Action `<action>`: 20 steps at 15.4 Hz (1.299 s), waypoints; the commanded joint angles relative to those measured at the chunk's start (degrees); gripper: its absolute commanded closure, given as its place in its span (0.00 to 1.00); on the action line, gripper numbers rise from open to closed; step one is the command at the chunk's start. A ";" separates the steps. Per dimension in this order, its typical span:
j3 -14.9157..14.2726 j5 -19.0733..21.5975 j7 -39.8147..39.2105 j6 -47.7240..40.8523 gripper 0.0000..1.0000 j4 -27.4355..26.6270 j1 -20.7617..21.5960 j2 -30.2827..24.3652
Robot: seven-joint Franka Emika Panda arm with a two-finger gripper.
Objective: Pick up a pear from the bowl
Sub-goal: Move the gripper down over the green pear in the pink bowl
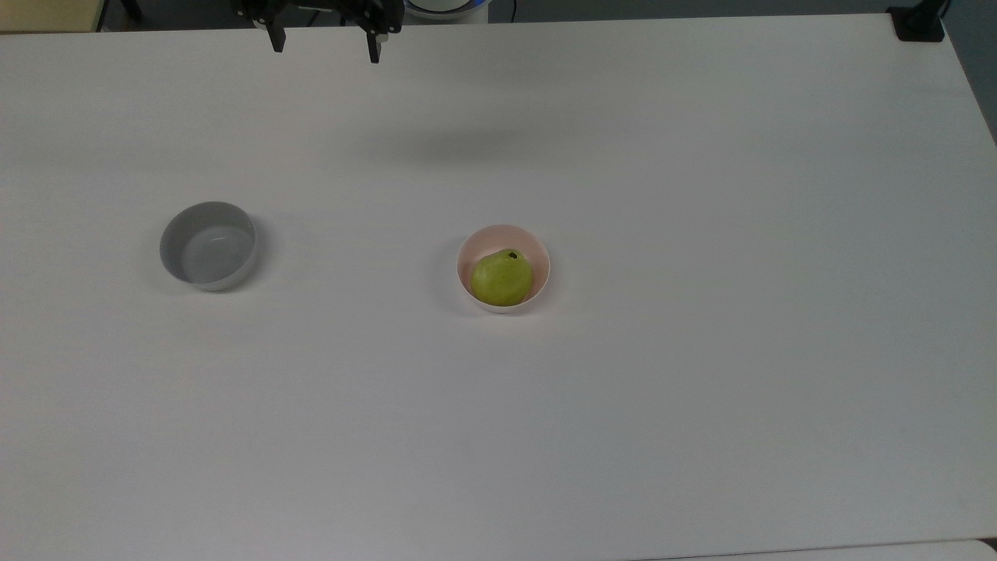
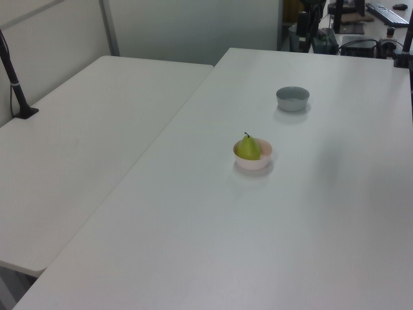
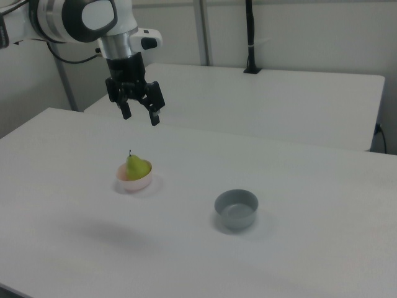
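Note:
A yellow-green pear (image 1: 502, 277) (image 2: 248, 148) (image 3: 137, 166) with a dark stem sits upright in the pale pink bowl (image 1: 525, 241) (image 2: 261, 160) (image 3: 134, 183) near the middle of the white table. My gripper (image 1: 324, 47) (image 3: 140, 116) hangs high over the table at the top view's upper edge, far from the bowl. Its two black fingers stand wide apart with nothing between them, so it is open. In the right view it appears higher in the picture than the pear, but is nearer the camera.
An empty grey bowl (image 1: 208, 245) (image 2: 292, 98) (image 3: 236, 208) stands to the top view's left of the pink bowl. A second white table (image 2: 77, 148) adjoins in the left view. A black clamp (image 1: 917, 23) sits at the top view's upper right corner.

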 commanded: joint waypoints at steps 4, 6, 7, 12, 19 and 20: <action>0.86 0.78 0.01 0.11 0.00 -1.06 3.18 0.07; 0.95 0.78 0.89 0.29 0.00 -1.32 4.42 0.34; 0.95 0.78 0.98 0.72 0.00 -1.94 5.73 1.12; 0.95 0.87 5.90 5.91 0.00 -3.17 8.73 4.99; 2.71 0.87 6.34 14.78 0.00 -3.26 9.17 12.28; 2.80 0.87 6.26 15.66 0.00 -3.26 9.43 13.42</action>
